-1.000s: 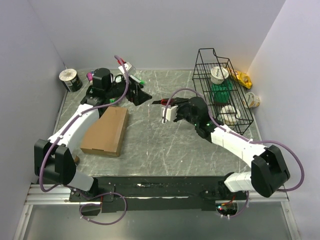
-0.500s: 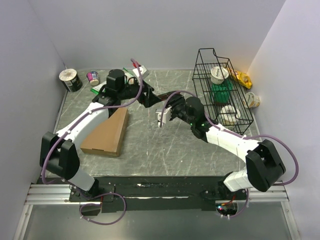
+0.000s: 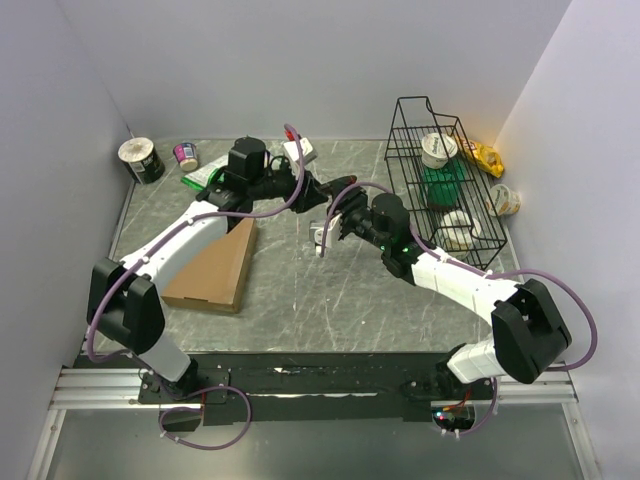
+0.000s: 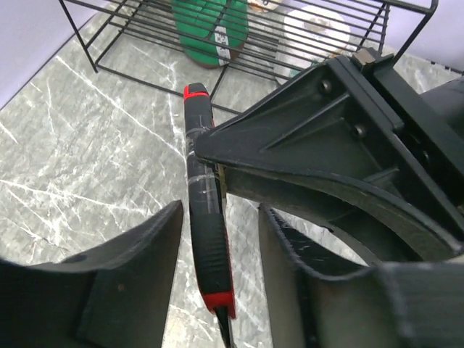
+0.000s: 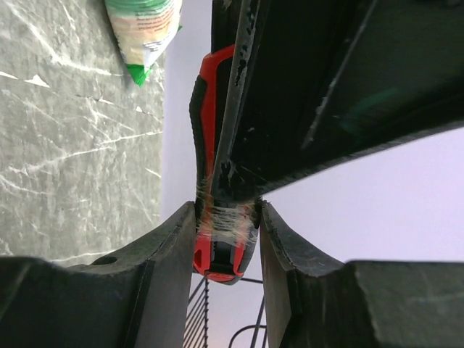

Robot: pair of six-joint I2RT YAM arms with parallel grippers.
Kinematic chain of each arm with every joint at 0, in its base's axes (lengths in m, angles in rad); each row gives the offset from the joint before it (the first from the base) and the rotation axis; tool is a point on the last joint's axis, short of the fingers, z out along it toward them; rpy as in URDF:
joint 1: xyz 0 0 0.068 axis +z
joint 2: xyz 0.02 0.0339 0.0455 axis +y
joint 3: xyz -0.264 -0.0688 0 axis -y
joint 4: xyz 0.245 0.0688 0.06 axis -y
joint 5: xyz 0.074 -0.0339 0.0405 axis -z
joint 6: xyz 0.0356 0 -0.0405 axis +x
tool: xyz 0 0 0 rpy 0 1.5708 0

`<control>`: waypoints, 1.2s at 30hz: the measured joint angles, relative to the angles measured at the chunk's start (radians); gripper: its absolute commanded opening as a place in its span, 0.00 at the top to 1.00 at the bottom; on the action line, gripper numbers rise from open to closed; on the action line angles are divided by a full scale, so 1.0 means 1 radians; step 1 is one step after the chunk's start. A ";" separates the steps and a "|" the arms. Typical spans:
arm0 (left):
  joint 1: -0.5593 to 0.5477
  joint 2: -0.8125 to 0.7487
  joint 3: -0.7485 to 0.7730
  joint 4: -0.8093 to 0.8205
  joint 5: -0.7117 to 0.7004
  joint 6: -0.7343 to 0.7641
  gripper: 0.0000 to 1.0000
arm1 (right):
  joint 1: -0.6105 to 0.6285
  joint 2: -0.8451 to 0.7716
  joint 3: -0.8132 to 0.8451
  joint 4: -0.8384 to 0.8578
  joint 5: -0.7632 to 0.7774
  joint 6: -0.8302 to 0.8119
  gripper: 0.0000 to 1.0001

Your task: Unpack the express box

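The express box [image 3: 212,265], a flat brown cardboard mailer, lies shut on the left of the table under my left forearm. My right gripper [image 3: 343,208] [image 5: 225,239] is shut on a red-and-black utility knife [image 5: 216,210] held in the air above the table's middle. My left gripper [image 3: 322,187] [image 4: 217,275] has come up to the knife [image 4: 205,217] from the left. Its fingers [image 4: 138,268] stand on either side of the handle, a narrow gap on one side and a wider one on the other. Neither gripper touches the box.
A black wire basket [image 3: 400,150] at the back right holds cups and a green bag. A yellow packet [image 3: 485,155] and a cup [image 3: 505,200] lie beside it. Two cups [image 3: 140,158] and a green-and-white snack bag [image 3: 205,178] sit at the back left.
My left arm edged a little right to the knife, and its jaws have narrowed around the handle. My right gripper shifted a little left, still holding the knife.
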 measured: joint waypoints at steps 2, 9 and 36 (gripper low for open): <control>0.000 0.011 0.016 -0.014 0.005 0.011 0.61 | 0.000 0.000 0.000 0.000 -0.006 -0.003 1.00; 0.004 0.059 0.082 -0.045 0.030 0.042 0.99 | -0.005 -0.010 0.000 -0.002 -0.015 0.005 1.00; 0.251 0.065 0.122 0.499 0.483 -0.624 0.99 | -0.477 0.341 0.932 -0.515 -1.065 1.818 0.18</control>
